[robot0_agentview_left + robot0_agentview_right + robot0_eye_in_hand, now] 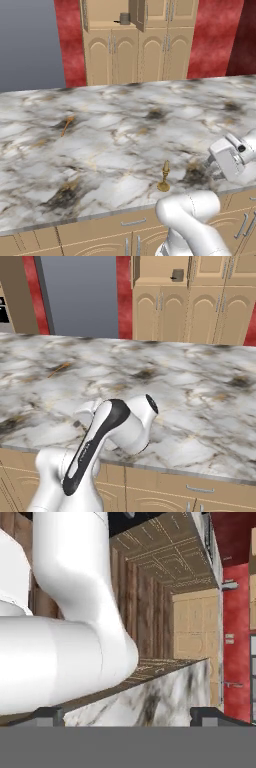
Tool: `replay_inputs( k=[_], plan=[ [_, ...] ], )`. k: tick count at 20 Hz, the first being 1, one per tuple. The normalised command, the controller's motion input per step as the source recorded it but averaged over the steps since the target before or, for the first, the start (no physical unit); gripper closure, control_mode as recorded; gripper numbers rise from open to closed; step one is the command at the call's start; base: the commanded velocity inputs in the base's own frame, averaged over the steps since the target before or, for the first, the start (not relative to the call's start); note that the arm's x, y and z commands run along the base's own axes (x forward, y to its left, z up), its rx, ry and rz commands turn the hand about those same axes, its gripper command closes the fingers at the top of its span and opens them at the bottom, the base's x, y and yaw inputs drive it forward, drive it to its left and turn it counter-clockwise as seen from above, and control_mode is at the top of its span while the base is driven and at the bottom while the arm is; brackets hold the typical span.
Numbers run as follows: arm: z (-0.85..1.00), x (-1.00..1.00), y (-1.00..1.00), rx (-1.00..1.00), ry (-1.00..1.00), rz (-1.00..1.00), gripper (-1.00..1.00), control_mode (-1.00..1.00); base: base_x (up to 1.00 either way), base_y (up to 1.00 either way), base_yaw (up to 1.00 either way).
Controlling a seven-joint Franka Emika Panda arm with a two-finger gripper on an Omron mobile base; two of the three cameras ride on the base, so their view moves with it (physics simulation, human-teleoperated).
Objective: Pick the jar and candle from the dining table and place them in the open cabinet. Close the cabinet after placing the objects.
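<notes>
Risk, as I judge it: the candle stands upright near the front edge of the dining table, at about 5 o'clock on the marble. The arm's elbow bulks just below it. A careless swing could knock it over or off the edge.

The jar already sits in the open cabinet, at 12 o'clock beyond the table.

Gripper: fingers spread wide, nothing between them, touching nothing. It hangs low at the table's front edge, marble just ahead.
</notes>
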Motion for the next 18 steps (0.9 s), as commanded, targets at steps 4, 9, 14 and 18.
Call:
replay_inputs(
  k=[4, 9, 14, 18],
  plan=[
    [0.25, -0.5, 0.13, 0.02, 0.21, -0.35, -1.0, -1.0, 0.0, 0.0, 0.0],
    [0.21, -0.04, 0.0, 0.02, 0.38, -0.34, -1.0, -1.0, 0.0, 0.0, 0.0],
    [0.05, 0.17, -0.1, 0.07, 0.51, -0.26, -1.0, -1.0, 0.0, 0.0, 0.0],
    [0.0, 0.5, -0.01, 0.05, 0.58, -0.17, -1.0, -1.0, 0.0, 0.0, 0.0]
  ],
)
